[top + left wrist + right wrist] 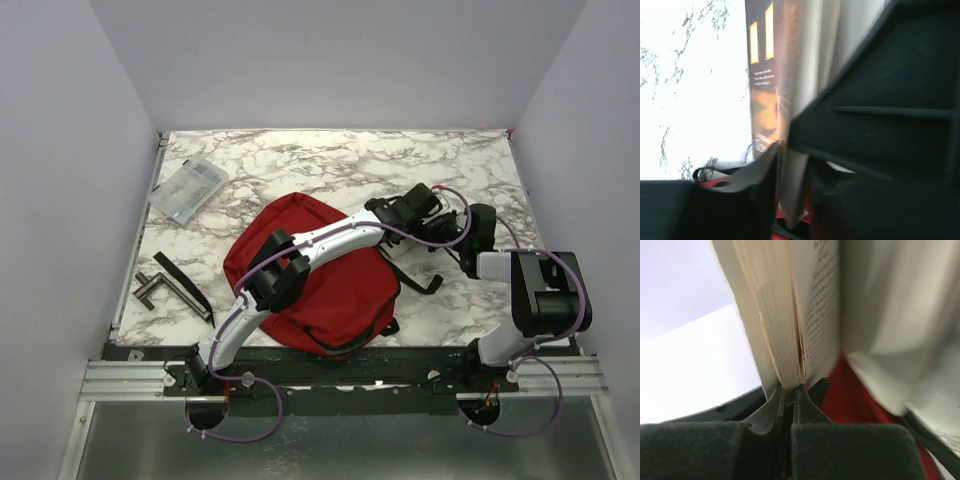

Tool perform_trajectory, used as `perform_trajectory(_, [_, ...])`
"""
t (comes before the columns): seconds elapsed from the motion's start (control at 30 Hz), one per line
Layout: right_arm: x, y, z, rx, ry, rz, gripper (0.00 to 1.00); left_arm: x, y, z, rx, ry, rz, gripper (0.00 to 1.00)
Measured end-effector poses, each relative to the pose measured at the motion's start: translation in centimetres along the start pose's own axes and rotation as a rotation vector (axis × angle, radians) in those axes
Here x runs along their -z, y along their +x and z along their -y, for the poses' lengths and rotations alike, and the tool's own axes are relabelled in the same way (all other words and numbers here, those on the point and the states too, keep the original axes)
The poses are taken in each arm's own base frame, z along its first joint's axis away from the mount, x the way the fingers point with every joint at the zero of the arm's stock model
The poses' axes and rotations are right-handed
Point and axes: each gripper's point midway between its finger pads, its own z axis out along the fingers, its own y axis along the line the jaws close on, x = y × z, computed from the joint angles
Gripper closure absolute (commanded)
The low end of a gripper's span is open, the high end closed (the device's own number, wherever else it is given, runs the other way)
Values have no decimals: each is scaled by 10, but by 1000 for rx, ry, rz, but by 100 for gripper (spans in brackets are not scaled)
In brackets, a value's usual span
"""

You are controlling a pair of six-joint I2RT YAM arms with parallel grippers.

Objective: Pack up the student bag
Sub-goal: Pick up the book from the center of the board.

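The student bag point(320, 290) is a dark red backpack lying flat in the middle of the table, with black straps at its right. Both arms meet above its far right corner. My left gripper point(388, 214) is shut on a book point(770, 75) with a dark cover and yellow blocks; in the left wrist view point(792, 195) the pages stand between its fingers, above red fabric point(715, 181) and a zipper. My right gripper point(412, 208) is shut empty against the lower edge of the same book point(785, 315) in the right wrist view point(789, 390). Red bag fabric point(850, 395) shows beside it. In the top view the book is hidden by the grippers.
A clear plastic case point(188, 190) lies at the back left. A black T-shaped tool point(155, 288) and a black strip point(183, 280) lie at the left. Bag straps point(415, 275) trail to the right of the bag. Walls close in the table on three sides.
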Motion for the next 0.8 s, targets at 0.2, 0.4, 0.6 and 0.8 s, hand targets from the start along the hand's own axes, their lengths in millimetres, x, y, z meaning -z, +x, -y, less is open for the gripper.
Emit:
perform_trajectory(0.2, [2,-6,-19,159,21,30,51,4,-14,-5,-19,-61,22,100])
perform_trajectory(0.4, [29,-23,-75,586,72,157,44,20,-26,-39,118,-91,58,100])
perform_trajectory(0.6, [71,-13,-127,886,27,240,30,50,-33,-77,403,19,84,100])
perform_trajectory(0.8, [83,-6,-120,962,64,217,0,122,-46,-140,745,148,205,100])
